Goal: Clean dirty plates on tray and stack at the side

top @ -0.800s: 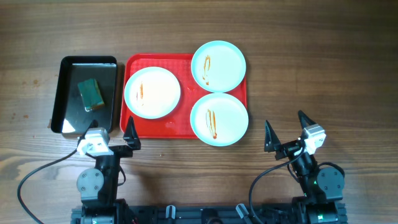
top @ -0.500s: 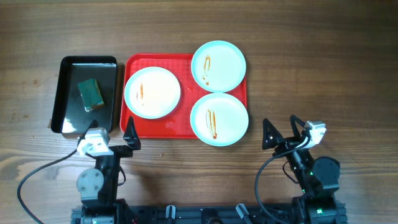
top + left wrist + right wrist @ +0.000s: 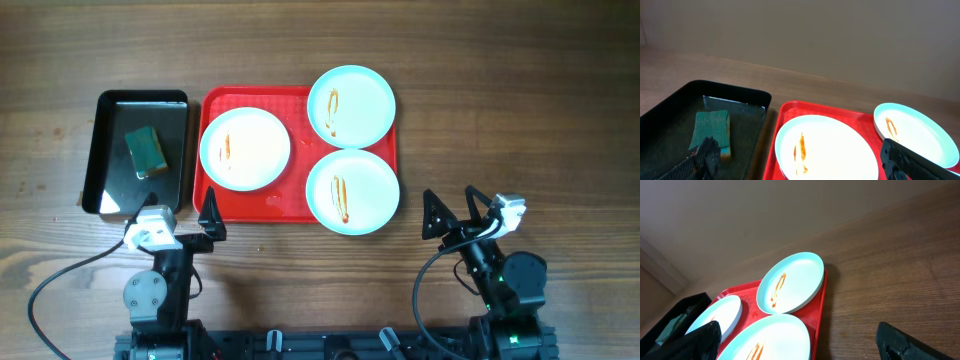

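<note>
Quick status: all three plates sit flat on the red tray (image 3: 262, 206), each with an orange-brown sauce streak, none stacked. The left plate (image 3: 245, 148) is on the tray's left half. The far-right plate (image 3: 351, 106) overhangs the tray's far right corner. The near-right plate (image 3: 352, 192) fills the near right corner and touches or nearly touches the far-right one; I can't tell which. The left gripper (image 3: 800, 150) is spread wide and holding nothing, parked at the near edge of the tray where it meets the black pan (image 3: 105, 150). In the left wrist view the left plate lies just ahead of it and between the two fingertips, with no contact. Its left finger lines up with the pan and its right finger with the tray's near left corner. The right gripper (image 3: 452, 208) is also wide open and empty. It is off the tray, over bare wood table (image 3: 520, 120), just right of the near-right plate and apart from it. The right wrist view is tilted: the near-right plate is at bottom centre between the fingertips, the far-right plate beyond it, the left plate off to the left. A green sponge (image 3: 146, 151) lies flat in the pan, well apart from the plates and from both grippers.
</note>
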You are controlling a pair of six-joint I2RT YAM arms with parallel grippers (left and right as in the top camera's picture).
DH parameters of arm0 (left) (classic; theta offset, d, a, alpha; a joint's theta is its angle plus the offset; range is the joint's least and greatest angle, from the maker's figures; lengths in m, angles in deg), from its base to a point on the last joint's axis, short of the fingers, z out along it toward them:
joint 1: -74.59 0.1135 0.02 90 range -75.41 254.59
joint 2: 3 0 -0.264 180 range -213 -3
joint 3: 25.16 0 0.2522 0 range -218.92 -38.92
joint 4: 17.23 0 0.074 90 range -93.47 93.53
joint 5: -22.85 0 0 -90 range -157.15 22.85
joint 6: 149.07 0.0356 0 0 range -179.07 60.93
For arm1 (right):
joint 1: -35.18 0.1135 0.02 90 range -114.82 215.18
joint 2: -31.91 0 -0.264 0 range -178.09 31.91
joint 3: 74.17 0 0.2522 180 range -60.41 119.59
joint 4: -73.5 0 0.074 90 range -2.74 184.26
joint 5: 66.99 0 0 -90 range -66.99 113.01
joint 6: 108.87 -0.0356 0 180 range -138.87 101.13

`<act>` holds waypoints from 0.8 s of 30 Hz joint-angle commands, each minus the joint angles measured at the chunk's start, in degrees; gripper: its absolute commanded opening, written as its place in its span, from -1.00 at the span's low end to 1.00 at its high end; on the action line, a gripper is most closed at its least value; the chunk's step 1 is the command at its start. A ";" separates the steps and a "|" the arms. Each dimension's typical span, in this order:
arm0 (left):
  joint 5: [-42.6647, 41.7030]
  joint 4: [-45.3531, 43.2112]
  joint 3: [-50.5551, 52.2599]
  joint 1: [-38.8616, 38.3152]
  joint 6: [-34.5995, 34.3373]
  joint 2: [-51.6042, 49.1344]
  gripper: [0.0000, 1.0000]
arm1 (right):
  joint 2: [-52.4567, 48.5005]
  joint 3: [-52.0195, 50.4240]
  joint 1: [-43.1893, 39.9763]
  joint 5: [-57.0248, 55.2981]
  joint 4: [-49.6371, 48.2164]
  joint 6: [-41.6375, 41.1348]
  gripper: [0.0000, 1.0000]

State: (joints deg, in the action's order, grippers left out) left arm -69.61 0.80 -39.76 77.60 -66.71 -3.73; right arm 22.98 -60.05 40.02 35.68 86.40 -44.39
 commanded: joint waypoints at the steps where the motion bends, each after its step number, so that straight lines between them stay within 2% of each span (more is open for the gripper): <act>1: 0.76 0.02 0.50 0.26 -0.11 0.35 1.00 | 0.13 -0.07 0.20 0.68 -0.31 -0.59 1.00; 24: 0.79 0.02 0.50 0.26 -0.09 0.35 1.00 | 0.13 -0.07 0.20 0.70 -0.35 -0.15 0.99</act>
State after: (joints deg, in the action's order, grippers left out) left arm -69.61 0.80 -39.76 77.60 -66.71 -3.73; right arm 22.96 -60.05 40.02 35.68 86.40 -44.39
